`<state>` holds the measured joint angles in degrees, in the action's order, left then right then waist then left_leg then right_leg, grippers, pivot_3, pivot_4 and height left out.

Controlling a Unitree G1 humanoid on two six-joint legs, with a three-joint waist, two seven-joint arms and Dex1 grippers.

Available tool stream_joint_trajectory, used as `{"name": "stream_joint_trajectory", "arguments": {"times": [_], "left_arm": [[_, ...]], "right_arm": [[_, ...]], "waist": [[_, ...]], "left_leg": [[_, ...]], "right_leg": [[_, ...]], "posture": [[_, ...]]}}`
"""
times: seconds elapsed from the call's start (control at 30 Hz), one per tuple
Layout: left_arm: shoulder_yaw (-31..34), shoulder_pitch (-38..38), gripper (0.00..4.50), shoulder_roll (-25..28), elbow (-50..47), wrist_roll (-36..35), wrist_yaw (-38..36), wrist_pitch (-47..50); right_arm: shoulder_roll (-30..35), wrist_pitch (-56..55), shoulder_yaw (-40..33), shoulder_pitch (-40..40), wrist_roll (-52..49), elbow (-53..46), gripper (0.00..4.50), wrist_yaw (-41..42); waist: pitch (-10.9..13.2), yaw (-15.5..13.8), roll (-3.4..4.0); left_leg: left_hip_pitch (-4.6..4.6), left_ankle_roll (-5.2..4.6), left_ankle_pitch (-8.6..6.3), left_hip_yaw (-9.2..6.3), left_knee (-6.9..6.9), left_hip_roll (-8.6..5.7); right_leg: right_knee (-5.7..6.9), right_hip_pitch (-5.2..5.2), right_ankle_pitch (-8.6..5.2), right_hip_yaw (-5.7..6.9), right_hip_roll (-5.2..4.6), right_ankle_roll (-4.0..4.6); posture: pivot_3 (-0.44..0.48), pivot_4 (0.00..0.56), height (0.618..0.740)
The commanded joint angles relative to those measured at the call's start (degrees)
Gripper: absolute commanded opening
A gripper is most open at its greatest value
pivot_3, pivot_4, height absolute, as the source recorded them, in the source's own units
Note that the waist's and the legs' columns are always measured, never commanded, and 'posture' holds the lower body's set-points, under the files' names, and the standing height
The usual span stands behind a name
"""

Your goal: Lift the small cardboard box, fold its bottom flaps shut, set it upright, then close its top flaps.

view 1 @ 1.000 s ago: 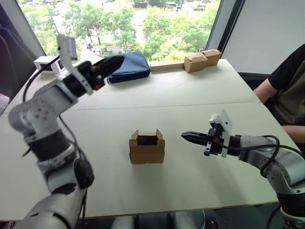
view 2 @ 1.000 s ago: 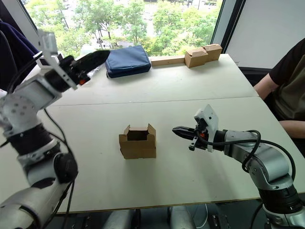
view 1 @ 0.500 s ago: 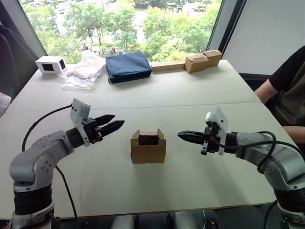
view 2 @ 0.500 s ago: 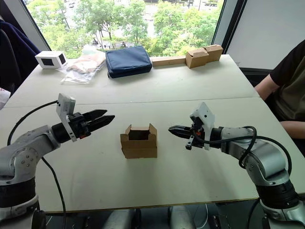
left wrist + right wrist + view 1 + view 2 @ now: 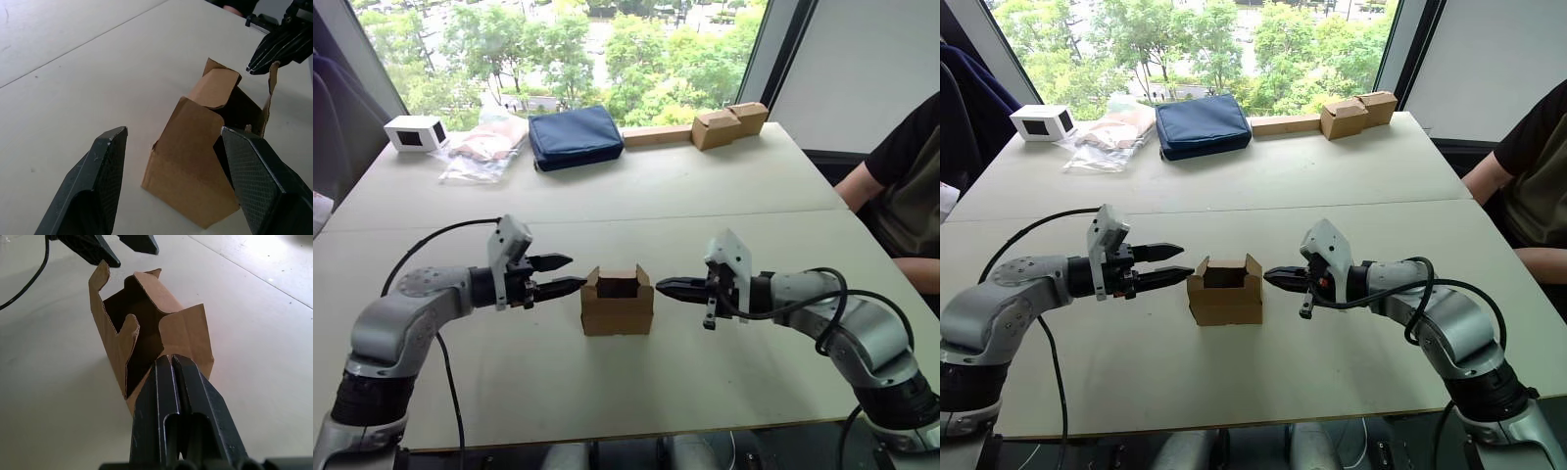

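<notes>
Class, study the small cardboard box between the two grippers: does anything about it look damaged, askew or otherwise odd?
Nothing looks damaged. The small cardboard box stands upright on the table, top flaps open and standing up unevenly, which suits an unclosed box. The left gripper, fingers open, and the right gripper, fingers shut, point at its two sides.

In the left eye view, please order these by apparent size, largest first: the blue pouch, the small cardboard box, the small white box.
1. Blue pouch
2. Small cardboard box; it sits nearer, so its true size is unsure
3. Small white box
</notes>
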<state>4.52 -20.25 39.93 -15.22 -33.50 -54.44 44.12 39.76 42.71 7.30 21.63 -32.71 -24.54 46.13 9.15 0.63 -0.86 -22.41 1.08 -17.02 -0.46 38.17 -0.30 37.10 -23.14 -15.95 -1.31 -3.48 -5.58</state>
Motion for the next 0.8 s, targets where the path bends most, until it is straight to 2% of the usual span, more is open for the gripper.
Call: {"name": "stream_joint_trajectory", "arguments": {"times": [0.03,0.13,0.23,0.33,0.8], "left_arm": [[-0.3,-1.3,3.11,1.4,-0.4,0.5,-1.6,-2.7],[0.5,-1.1,2.42,1.6,-0.6,-1.1,-2.3,-2.3],[1.3,-1.0,1.1,1.9,-0.6,-2.3,-3.0,-1.9],[1.2,-0.8,0.04,2.3,-0.7,-3.3,-3.7,-1.6],[-7.7,-1.0,0.04,1.7,0.4,1.8,-5.7,-6.4]], "right_arm": [[-0.8,-2.2,0.2,1.0,1.3,0.1,0.0,0.5],[-1.0,-2.7,0.1,0.7,1.8,0.5,0.0,0.9],[-1.1,-3.1,-0.3,0.6,2.0,0.9,0.0,1.0],[-1.4,-3.3,-0.5,0.5,2.4,1.2,0.0,0.9],[-4.2,-3.5,2.2,1.1,3.4,1.1,0.0,1.4]], "waist": [[0.0,0.0,0.0],[0.0,0.0,0.0],[0.0,0.0,0.0],[0.0,0.0,0.0],[0.0,0.0,0.0]], "left_leg": [[0.0,0.0,0.0,0.0,0.0,0.0],[0.0,-0.01,-0.01,0.0,0.0,0.0],[0.0,-0.01,-0.01,0.0,0.0,0.0],[0.0,-0.01,-0.01,0.0,0.0,0.0],[0.0,-0.02,-0.01,0.0,0.0,0.0]], "right_leg": [[0.0,0.01,0.0,0.01,0.0,0.0],[0.0,0.0,0.0,0.02,0.0,0.0],[0.0,0.0,0.0,0.03,0.0,0.0],[0.0,0.0,0.0,0.03,0.0,0.0],[0.01,0.0,0.0,0.05,0.03,0.0]], "posture": [[0.0,0.15,0.74],[0.0,0.15,0.74],[0.0,0.15,0.74],[0.0,0.15,0.74],[0.0,0.15,0.74]]}}
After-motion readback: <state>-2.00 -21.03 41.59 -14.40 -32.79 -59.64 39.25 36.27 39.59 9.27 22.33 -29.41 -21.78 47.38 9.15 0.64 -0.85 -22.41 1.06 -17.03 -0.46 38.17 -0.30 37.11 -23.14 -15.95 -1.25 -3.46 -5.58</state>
